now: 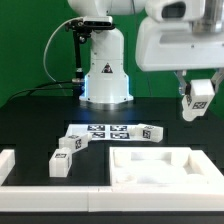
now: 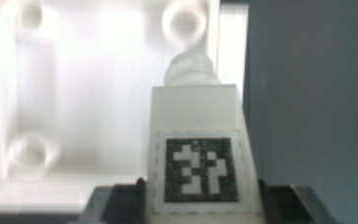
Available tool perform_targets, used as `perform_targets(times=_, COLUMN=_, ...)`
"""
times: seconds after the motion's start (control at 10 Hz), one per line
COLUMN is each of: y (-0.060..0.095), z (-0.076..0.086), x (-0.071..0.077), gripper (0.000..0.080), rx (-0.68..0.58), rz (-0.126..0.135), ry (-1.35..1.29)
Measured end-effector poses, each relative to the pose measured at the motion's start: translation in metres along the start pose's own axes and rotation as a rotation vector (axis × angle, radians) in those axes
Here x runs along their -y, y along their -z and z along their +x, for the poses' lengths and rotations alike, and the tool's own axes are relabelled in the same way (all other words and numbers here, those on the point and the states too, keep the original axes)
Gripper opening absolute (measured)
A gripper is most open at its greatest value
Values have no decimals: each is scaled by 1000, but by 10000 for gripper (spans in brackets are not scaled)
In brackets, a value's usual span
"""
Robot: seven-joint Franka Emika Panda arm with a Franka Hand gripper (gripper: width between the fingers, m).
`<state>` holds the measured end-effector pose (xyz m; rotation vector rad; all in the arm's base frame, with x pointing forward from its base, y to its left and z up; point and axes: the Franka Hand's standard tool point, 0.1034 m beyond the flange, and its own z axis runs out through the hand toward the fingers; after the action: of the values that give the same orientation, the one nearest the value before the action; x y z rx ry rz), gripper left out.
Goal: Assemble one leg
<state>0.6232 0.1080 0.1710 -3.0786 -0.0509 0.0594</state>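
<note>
My gripper (image 1: 199,106) hangs above the table at the exterior view's right, shut on a leg (image 1: 201,92), a small white block with a black-and-white tag. It is held in the air above the large white panel (image 1: 160,166). In the wrist view the leg (image 2: 201,140) fills the middle, tag facing the camera, its threaded tip pointing away over the panel (image 2: 87,90) with round holes. The dark fingers (image 2: 114,205) press both sides of the leg. Other legs lie on the table: one (image 1: 61,164) at the front left, one (image 1: 75,145) behind it, one (image 1: 151,133) by the strip's right end.
The marker board (image 1: 105,131) lies flat in the middle of the table. A white wall (image 1: 12,163) borders the exterior view's left and front edge. The robot base (image 1: 105,75) stands at the back with a black cable beside it.
</note>
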Motion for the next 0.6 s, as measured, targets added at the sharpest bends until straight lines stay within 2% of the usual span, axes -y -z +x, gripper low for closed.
perform_targets(times=0.1, y=-6, z=-9, x=3, gripper=285, rx=-25, rz=-2, ry=1)
perform_targets(times=0.5, y=-8, z=4, x=4, gripper=285, rx=-344, rz=8, ry=11)
perform_targets(times=0.6, y=-7, z=9, x=2, gripper=285, rx=-464, rz=11, ry=17)
